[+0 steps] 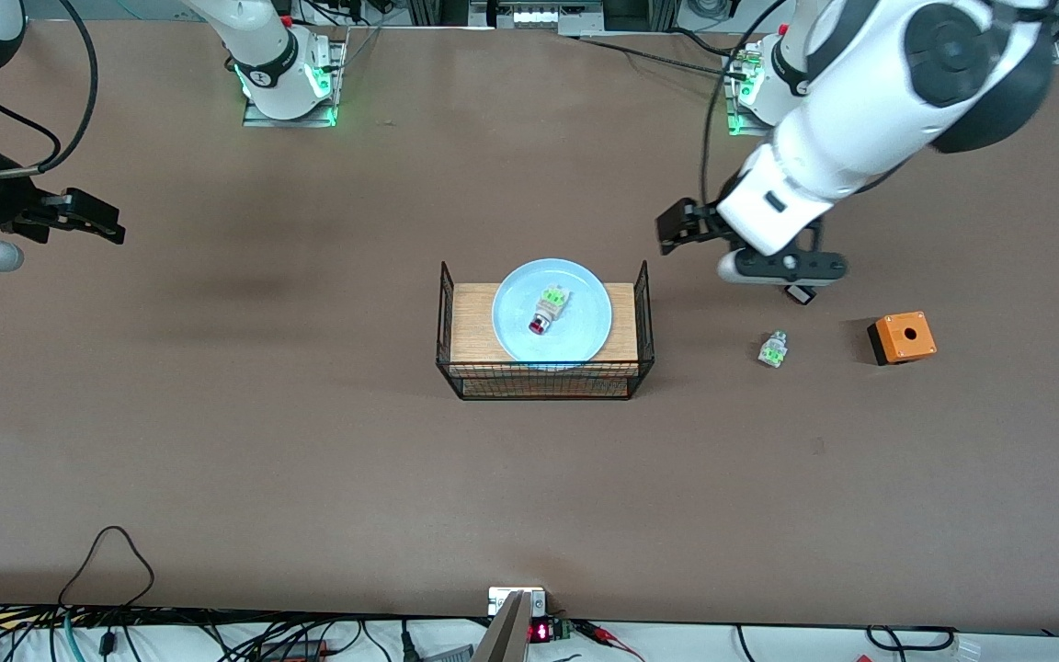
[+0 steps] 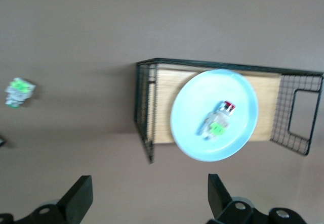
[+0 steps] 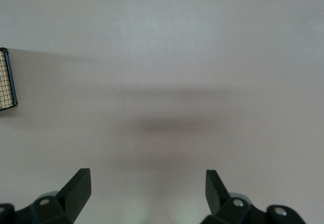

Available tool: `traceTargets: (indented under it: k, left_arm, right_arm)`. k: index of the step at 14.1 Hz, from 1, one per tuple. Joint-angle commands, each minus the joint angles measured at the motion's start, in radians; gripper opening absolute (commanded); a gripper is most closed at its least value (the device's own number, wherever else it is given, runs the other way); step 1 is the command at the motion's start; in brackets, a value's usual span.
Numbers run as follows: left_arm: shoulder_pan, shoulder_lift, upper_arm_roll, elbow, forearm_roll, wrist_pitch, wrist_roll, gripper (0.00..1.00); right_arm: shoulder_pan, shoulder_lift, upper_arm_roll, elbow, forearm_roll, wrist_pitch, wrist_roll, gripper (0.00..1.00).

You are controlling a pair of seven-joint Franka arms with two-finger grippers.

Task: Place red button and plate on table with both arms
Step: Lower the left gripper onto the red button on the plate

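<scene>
The pale-blue plate point(image 1: 517, 322) point(image 2: 192, 114) rests on the wooden board of a black wire rack point(image 1: 637, 317) point(image 2: 145, 107) at the middle of the table point(image 1: 309, 441). The red button point(image 1: 549, 311) point(image 2: 219, 119) lies on its side in the plate. My left gripper point(image 1: 674, 228) point(image 2: 150, 196) hangs open and empty in the air beside the rack, toward the left arm's end of the table. My right gripper point(image 1: 107, 223) point(image 3: 148, 191) is open and empty over bare table toward the right arm's end, well away from the rack.
A green-white part point(image 1: 773, 349) point(image 2: 19, 91) without a red cap lies on the table below the left arm. An orange box with a hole point(image 1: 902, 336) stands beside it. A corner of the rack point(image 3: 6, 82) shows in the right wrist view. Cables run along the table's near edge.
</scene>
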Motion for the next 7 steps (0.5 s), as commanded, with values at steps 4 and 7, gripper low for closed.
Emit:
traceTargets:
  k: [4,7]
  left_arm:
    - [-0.082,0.103,0.009,0.016,-0.005,0.111,-0.034,1.0]
    - [-0.118,0.135,0.014,0.016,-0.002,0.184,-0.037,1.0]
  right_arm:
    - [0.001,-0.002,0.0,0.003,-0.011,-0.004,-0.003,1.0]
    - [0.001,-0.002,-0.002,0.003,-0.011,-0.004,-0.001,1.0]
